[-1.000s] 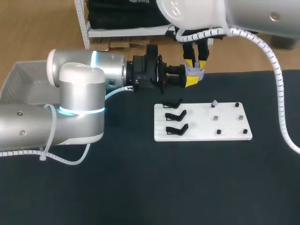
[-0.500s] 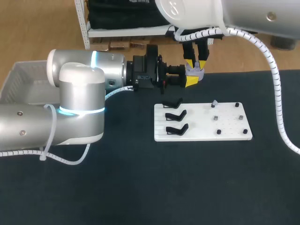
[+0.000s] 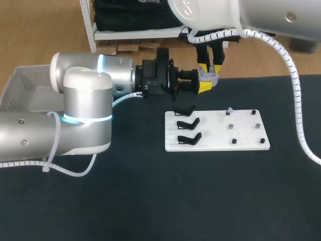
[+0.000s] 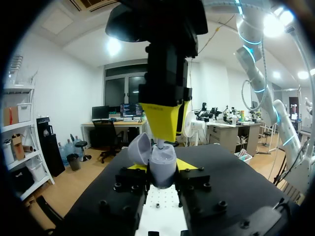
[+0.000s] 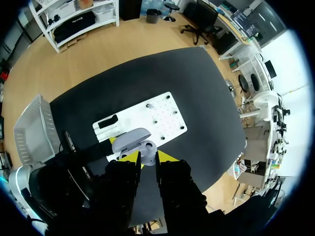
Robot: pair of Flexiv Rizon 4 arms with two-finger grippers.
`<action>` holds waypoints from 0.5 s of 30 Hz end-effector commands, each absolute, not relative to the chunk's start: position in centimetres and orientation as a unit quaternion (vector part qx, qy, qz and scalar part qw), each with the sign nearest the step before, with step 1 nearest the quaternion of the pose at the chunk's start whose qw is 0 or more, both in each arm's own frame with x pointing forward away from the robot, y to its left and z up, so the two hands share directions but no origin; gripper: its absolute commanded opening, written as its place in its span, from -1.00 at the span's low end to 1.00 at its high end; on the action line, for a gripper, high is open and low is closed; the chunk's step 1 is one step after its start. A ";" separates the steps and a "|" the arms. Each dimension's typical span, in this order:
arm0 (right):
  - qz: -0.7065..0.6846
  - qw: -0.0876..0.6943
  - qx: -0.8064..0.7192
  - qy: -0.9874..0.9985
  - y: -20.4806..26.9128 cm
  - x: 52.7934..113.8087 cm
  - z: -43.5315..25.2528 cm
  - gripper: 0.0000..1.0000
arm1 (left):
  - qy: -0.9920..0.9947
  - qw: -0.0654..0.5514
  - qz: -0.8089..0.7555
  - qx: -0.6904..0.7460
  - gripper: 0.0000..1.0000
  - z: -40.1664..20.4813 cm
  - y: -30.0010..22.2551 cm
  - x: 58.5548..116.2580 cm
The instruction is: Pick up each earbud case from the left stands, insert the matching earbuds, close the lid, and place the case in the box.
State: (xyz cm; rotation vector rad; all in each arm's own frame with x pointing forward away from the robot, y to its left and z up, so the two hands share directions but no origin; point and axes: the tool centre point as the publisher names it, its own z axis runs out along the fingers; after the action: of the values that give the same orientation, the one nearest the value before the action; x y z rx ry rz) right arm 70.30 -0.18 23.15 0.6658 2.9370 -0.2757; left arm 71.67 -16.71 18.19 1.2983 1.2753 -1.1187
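Observation:
A grey earbud case (image 3: 211, 78) with its lid open hangs above the table's far edge. My left gripper (image 3: 206, 83), lying level, is shut on its body (image 4: 163, 166). My right gripper (image 3: 210, 68) comes straight down onto the open case (image 5: 146, 145). It is shut on a small grey earbud (image 4: 158, 143), whose stem shows just under its yellow fingertip (image 4: 160, 120), right at the case's mouth. On the white board (image 3: 246, 143), one more grey earbud (image 3: 229, 110) stands on a peg. The three black stands (image 3: 188, 123) at the board's left end hold no case.
A pale mesh box (image 3: 22, 90) sits at the table's left edge, behind my left arm; it also shows in the right wrist view as the box (image 5: 30, 129). Several bare black pegs (image 3: 233, 142) dot the board.

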 end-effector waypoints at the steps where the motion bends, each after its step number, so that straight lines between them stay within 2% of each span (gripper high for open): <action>1: -0.090 0.058 0.221 0.969 -0.2 70.3 23.0 -1.00 | 0.521 0.486 -0.458 0.531 -1.00 18.0 -16.7 71.5; 15: -0.090 0.052 0.220 0.970 -0.1 70.0 22.2 -1.00 | 0.521 0.486 -0.458 0.531 -1.00 18.0 -16.7 71.5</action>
State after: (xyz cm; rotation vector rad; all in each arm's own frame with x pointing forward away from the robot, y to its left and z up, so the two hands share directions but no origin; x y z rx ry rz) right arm 70.05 -0.19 22.38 0.6695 2.9515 -0.2746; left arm 71.65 -16.69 18.15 1.2987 1.2755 -1.1190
